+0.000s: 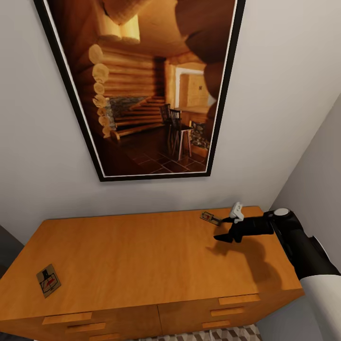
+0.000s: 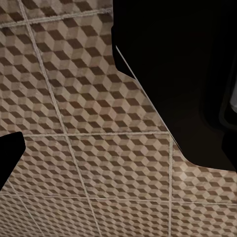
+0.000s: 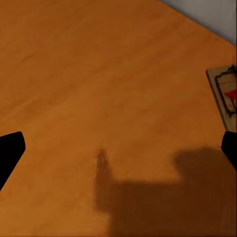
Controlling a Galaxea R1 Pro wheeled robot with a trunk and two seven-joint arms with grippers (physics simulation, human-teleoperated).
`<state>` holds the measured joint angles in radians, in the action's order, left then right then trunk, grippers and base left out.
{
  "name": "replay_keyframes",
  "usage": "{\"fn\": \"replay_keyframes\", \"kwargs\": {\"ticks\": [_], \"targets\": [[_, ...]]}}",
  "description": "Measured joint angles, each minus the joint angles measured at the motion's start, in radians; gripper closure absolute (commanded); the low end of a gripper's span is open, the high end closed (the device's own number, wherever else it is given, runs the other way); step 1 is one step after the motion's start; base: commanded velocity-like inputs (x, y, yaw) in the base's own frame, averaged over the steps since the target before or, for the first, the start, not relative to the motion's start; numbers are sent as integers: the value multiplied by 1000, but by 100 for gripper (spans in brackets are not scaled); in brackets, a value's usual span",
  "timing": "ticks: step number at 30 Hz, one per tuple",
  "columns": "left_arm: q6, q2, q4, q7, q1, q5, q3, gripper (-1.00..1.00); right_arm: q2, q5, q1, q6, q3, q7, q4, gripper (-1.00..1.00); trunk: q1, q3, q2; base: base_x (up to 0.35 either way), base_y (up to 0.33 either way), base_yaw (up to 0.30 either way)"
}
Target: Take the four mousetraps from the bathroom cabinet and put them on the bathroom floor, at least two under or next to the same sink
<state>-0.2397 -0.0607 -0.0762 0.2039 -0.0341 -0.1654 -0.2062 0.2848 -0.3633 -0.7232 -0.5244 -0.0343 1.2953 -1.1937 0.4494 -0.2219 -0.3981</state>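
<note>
Two mousetraps lie on top of the orange-brown cabinet (image 1: 142, 255). One mousetrap (image 1: 49, 280) rests near the front left corner. The other mousetrap (image 1: 210, 218) sits at the back right, close to the wall. My right gripper (image 1: 225, 237) hovers open just above the cabinet top, a little in front of that back mousetrap and not touching it. In the right wrist view the same mousetrap (image 3: 224, 96) lies beyond the right gripper (image 3: 118, 153), off to one side, with nothing between the fingers. My left gripper (image 2: 118, 153) hangs open over the cube-patterned bathroom floor (image 2: 98, 123).
A large black-framed picture (image 1: 142, 85) hangs on the wall behind the cabinet. A grey side wall (image 1: 317, 166) closes in on the right. The drawer fronts with bar handles (image 1: 66, 318) show along the cabinet's front. A dark body part (image 2: 187, 74) looms beside the left gripper.
</note>
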Motion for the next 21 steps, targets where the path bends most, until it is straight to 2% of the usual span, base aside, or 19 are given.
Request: {"fn": "replay_keyframes", "kwargs": {"ticks": [6, 15, 21], "targets": [[0, 0, 0, 0, -1, 0, 0, -100, 0, 1, 0, 0, 23, -69, 4, -100, 0, 0, 0, 0, 0, 0], [0, 0, 0, 0, -4, 0, 0, -100, 0, 2, 0, 5, 28, -129, 35, -100, 0, 0, 0, 0, 0, 0], [0, -1, 0, 0, -6, 0, 0, -100, 1, 3, 0, 36, 30, -159, 58, -100, 0, 0, 0, 0, 0, 0]]}}
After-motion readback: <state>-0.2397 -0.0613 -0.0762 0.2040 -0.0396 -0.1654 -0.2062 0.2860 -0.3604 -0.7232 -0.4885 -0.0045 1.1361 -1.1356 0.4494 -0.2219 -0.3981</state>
